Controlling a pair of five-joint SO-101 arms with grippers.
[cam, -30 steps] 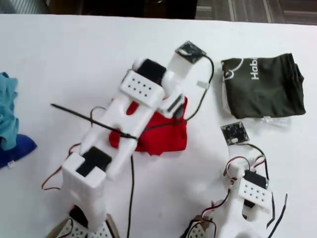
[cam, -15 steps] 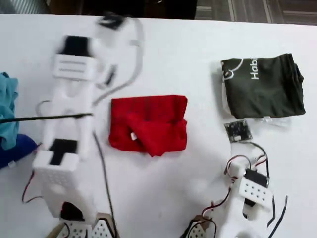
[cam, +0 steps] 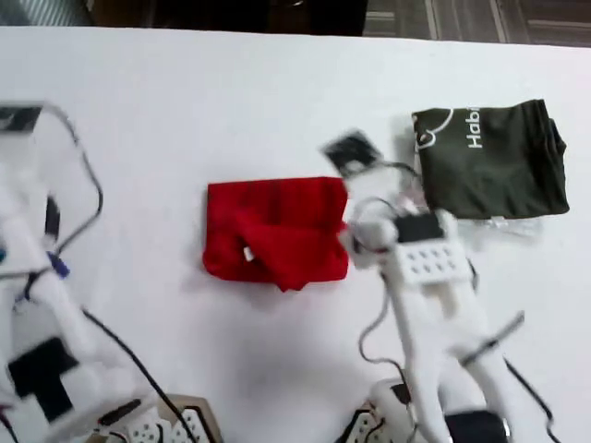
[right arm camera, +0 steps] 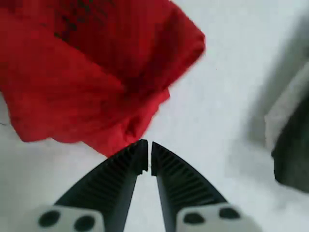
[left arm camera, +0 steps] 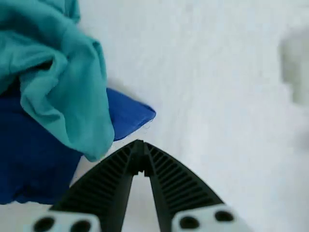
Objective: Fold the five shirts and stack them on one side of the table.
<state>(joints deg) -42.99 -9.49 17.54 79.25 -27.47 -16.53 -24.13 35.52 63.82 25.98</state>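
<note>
A folded red shirt (cam: 277, 231) lies in the middle of the table. A folded dark green shirt (cam: 489, 157) sits at the back right. In the right wrist view my right gripper (right arm camera: 145, 147) is shut and empty, just off the corner of the red shirt (right arm camera: 82, 82), with the dark green shirt (right arm camera: 294, 150) off to the side. The right arm (cam: 420, 254) stands between the two shirts. My left gripper (left arm camera: 140, 147) is shut and empty, just above the table beside a crumpled teal shirt (left arm camera: 58, 77) that lies on a blue shirt (left arm camera: 29, 164). The left arm (cam: 37, 277) is at the far left.
Bare white table (cam: 185, 101) stretches across the back and the front middle. Loose black and red cables (cam: 120, 351) hang from the left arm near the front edge. The table's far edge meets a dark floor (cam: 277, 14).
The left arm has swung from over the red shirt to the table's far left. The right arm has come forward from the near edge to the red shirt's right side.
</note>
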